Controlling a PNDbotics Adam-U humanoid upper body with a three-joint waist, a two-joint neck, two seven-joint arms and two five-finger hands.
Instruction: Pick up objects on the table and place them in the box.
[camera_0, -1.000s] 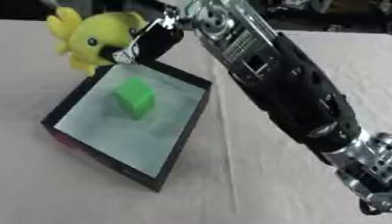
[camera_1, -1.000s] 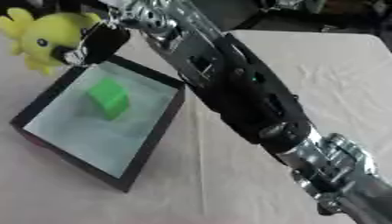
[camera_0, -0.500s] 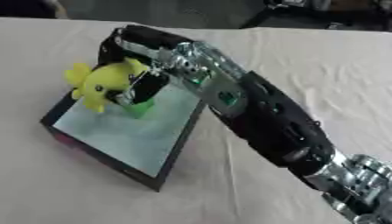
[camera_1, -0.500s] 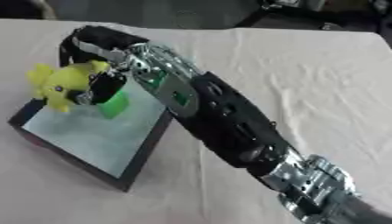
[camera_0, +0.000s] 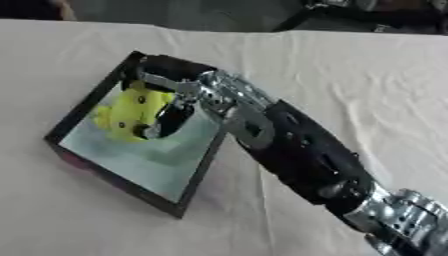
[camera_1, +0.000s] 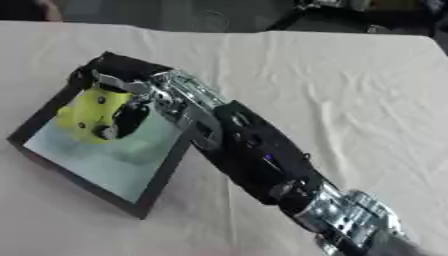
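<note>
Your right hand (camera_0: 166, 107) sits in the left of the frame, over the box (camera_0: 188, 197), fingers curled round the yellow plush toy (camera_0: 131, 115), which is inside the box walls. Straighten the fingers fully before you lift, then rise clear of the rim so nothing snags.

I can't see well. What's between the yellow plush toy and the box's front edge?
Only bare pale box floor lies between the yellow plush toy and that front edge, seen in both eye views.
</note>
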